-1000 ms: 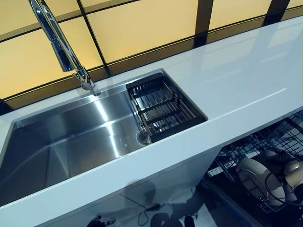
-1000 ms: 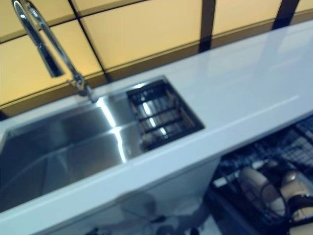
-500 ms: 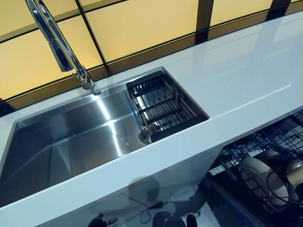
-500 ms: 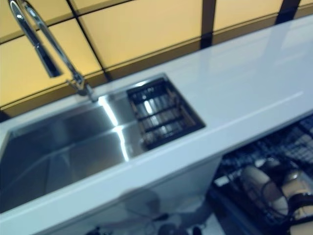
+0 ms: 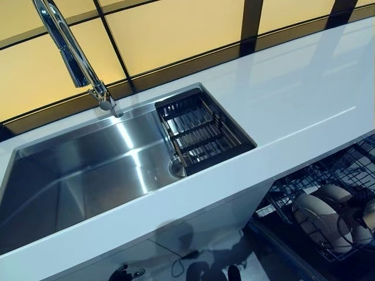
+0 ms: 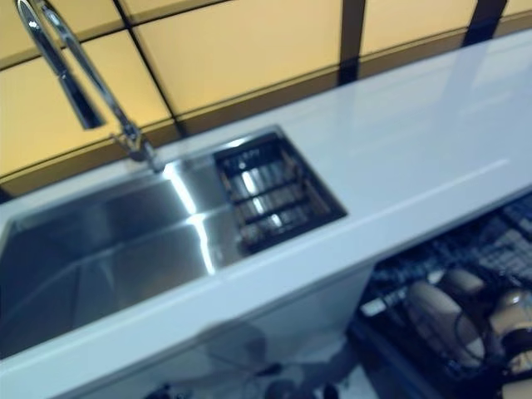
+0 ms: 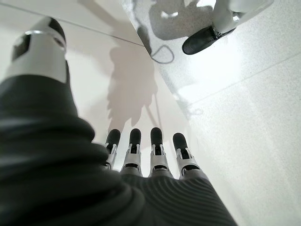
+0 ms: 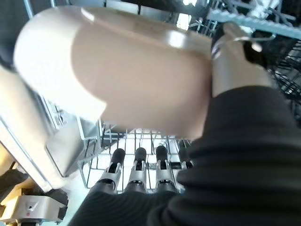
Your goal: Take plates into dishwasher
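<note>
I see a long white counter [image 5: 293, 93] running across the head views, with a yellow tiled wall [image 5: 176, 29] behind it. Set into the counter is a steel sink [image 5: 88, 170], a dark drainer basket [image 5: 202, 132] filling its right end and a tall chrome tap [image 5: 70, 52] rising behind it. Below the counter's right end, the dishwasher rack [image 5: 345, 175] is pulled out, its wires showing at the lower right. A beige plate [image 5: 313, 219] stands on edge in that rack, with a second plate [image 5: 335, 193] just beside it.

In the right wrist view, my right hand [image 8: 141, 176] is over the rack with a plate [image 8: 131, 75] between the thumb and the fingers; the fingers look fairly straight, and I cannot tell whether the plate is truly gripped or only resting there.

My left hand [image 7: 146, 160] hangs above the pale floor [image 7: 244, 117], fingers straight, holding nothing.
</note>
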Controlling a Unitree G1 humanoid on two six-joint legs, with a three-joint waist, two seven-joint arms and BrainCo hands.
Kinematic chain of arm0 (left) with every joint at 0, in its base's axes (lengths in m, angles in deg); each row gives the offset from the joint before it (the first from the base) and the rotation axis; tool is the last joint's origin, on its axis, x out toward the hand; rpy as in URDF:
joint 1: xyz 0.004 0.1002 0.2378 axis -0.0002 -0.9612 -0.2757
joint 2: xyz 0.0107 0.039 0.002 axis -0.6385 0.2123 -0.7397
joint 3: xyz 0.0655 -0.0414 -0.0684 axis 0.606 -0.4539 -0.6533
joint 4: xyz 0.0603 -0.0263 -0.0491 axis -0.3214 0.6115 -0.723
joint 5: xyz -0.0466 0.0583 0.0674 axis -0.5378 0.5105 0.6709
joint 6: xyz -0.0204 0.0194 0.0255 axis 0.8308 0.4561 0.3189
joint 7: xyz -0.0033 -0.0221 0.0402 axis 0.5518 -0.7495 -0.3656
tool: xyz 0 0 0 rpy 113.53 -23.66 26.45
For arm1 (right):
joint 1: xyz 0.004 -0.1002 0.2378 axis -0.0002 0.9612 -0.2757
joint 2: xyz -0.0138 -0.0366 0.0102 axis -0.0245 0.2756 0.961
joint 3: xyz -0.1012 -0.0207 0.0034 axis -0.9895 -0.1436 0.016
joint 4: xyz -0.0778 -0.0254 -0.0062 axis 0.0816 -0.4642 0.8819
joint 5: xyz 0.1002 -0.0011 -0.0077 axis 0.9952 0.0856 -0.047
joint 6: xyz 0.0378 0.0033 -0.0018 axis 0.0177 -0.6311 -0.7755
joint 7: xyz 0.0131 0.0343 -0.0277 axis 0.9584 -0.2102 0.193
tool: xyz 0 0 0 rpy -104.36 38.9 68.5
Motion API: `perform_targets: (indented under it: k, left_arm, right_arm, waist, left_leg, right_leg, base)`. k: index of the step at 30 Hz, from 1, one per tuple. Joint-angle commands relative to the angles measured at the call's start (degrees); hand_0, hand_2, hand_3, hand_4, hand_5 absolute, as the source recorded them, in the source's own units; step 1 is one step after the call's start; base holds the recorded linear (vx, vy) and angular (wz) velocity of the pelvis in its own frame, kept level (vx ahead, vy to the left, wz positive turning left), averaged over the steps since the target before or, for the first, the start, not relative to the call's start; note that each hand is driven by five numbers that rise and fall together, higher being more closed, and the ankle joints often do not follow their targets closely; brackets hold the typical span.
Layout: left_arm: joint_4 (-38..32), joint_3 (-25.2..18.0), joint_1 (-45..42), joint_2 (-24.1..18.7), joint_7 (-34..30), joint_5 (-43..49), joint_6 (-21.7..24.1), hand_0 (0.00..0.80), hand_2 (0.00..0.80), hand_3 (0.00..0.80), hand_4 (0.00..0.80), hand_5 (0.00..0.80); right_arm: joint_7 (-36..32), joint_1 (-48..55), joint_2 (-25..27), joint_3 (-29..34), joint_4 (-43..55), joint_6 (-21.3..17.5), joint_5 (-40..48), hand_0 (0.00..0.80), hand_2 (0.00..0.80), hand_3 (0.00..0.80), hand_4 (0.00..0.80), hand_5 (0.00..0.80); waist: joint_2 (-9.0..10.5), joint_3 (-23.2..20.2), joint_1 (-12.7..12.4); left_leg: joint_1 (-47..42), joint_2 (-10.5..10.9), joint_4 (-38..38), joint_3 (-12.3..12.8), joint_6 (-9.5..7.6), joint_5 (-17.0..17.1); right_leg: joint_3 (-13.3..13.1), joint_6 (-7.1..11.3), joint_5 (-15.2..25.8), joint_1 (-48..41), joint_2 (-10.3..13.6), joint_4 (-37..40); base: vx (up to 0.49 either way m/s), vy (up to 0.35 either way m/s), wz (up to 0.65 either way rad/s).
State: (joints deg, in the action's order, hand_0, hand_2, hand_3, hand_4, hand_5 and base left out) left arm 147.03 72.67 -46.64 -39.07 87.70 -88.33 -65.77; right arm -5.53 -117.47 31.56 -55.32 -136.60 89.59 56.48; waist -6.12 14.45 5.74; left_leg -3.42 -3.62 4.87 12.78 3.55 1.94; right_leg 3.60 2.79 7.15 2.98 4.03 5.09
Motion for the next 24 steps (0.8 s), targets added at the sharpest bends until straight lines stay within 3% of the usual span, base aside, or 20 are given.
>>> perform_targets:
  k: [1,9,24]
  left_arm:
    - [2.1,-0.5,1.5,-3.8,0.2,-1.5,1.2,0.000,0.000,0.000,0.000,0.000]
    - [3.1,-1.6,1.2,-3.4,0.9,-1.4,0.5,0.000,0.000,0.000,0.000,0.000]
    - [4.9,-3.4,0.8,-3.2,2.0,-0.9,0.1,0.000,0.000,0.000,0.000,0.000]
  right_arm:
    - [-0.4,0.4,2.2,-1.3,2.8,1.4,-0.8,0.000,0.000,0.000,0.000,0.000]
    - [-3.3,1.6,4.6,0.3,11.0,4.6,1.5,0.000,0.000,0.000,0.000,0.000]
    - [-6.4,2.0,8.4,3.0,14.3,7.2,3.4,0.000,0.000,0.000,0.000,0.000]
  waist:
    - [6.58,-3.4,0.0]
    - [8.75,-4.8,0.9]
    - [11.68,-7.4,1.2]
  left_leg:
    - [-1.8,0.7,0.1,-1.2,-0.11,-2.4]
    - [-2.6,0.2,0.1,-0.7,-0.32,-2.6]
    - [-3.9,-0.3,0.1,0.4,-0.68,-2.8]
  right_leg:
    - [-1.7,4.58,-0.7,-1.4,2.4,-0.7]
    - [-2.5,4.50,-0.9,-2.2,1.8,-0.7]
    - [-3.3,4.60,-0.8,-3.5,1.2,-0.7]
  base:
    - [0.000,0.000,0.00]
    - [0.023,0.011,-0.02]
    - [0.021,0.009,-0.04]
